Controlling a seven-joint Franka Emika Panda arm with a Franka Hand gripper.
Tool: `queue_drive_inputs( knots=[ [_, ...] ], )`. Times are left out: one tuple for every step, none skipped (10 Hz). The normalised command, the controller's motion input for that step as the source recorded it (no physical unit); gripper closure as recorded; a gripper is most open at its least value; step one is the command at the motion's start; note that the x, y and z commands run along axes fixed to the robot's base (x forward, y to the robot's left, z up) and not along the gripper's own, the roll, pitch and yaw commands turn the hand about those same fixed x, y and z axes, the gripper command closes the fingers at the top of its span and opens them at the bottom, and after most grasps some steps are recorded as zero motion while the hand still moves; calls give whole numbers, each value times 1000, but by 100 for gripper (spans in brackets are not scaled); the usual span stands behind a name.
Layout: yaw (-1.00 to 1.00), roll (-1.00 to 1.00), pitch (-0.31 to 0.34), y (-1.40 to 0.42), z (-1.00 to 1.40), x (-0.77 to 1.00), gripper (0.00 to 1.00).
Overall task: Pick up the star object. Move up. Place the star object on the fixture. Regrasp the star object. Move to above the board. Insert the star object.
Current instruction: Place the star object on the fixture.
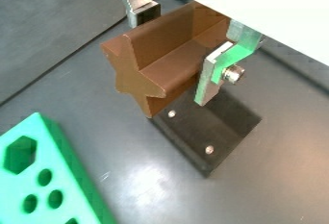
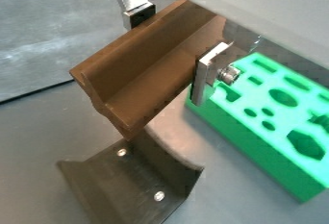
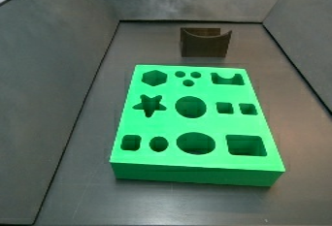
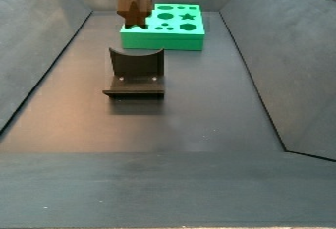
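Two silver fingers [image 1: 216, 72] of the claw [image 2: 174, 37] pinch the star [image 1: 161, 60], hanging above the fixture [image 4: 134, 72], well short of the board [image 3: 195, 123]. If it comes down off-centre or rolled, I judge a point could catch the notch's rim and the star could tip on release. Its seat between the pads is hidden, and a side view crops the claw at its edge.

Even overhead light, soft shadows, slight blur.
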Motion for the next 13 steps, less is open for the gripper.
queue_drive_inputs(
  knots=[
    [-112,-1000,104,63,47,93,100],
    [-125,-1000,118,57,21,89,100],
    [-141,-1000,125,50,-2,87,100],
    [-155,-922,116,48,-9,82,100],
    [-151,-750,91,47,-4,74,100],
    [-139,-513,57,47,-12,70,100],
    [-133,-396,43,44,-10,67,100],
    [-112,-237,24,26,0,61,100],
    [-158,-1000,133,132,-1000,123,100],
    [-164,-1000,122,137,-1000,127,100],
    [-181,-1000,137,142,-1000,141,100],
    [-180,-823,123,136,-1000,153,100],
    [-180,-660,85,142,-1000,157,100]
  ],
)
